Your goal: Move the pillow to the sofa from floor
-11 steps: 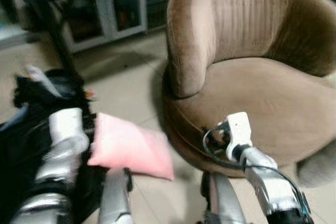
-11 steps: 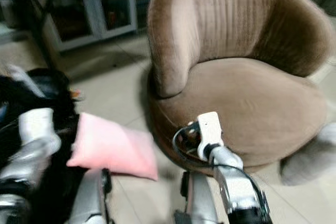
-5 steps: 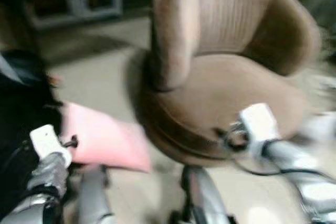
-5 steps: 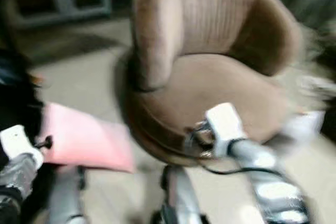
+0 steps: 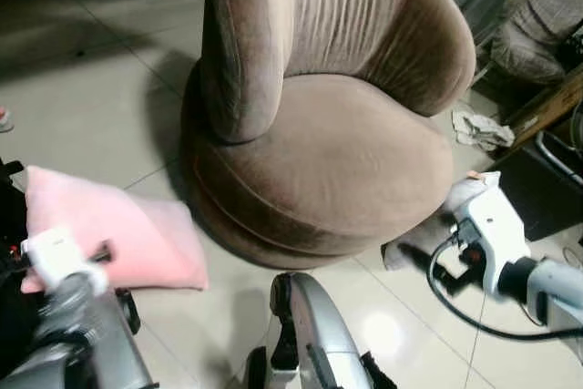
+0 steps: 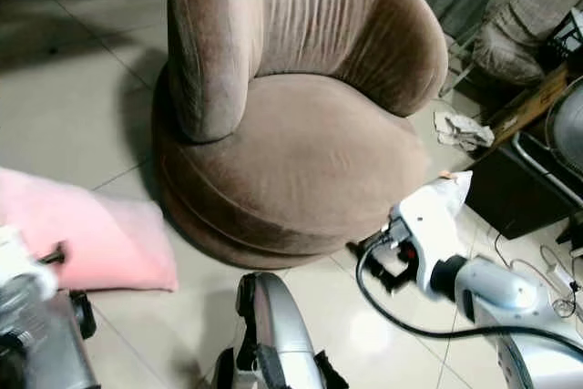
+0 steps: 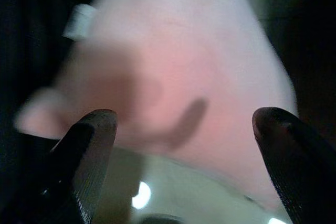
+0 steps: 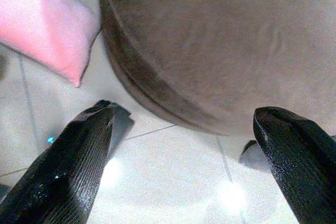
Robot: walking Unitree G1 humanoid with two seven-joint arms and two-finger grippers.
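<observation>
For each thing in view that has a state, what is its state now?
pink pillow: lying on the floor beside the sofa, not held
brown sofa: seat bare
left end effector: open, facing the pillow
right end effector: open, holding nothing

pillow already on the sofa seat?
No, the pink pillow lies on the tiled floor beside the brown sofa, whose seat is bare.

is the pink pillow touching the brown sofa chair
Apart. In the left eye view, bare floor tile shows between the pink pillow and the base of the brown sofa chair.
</observation>
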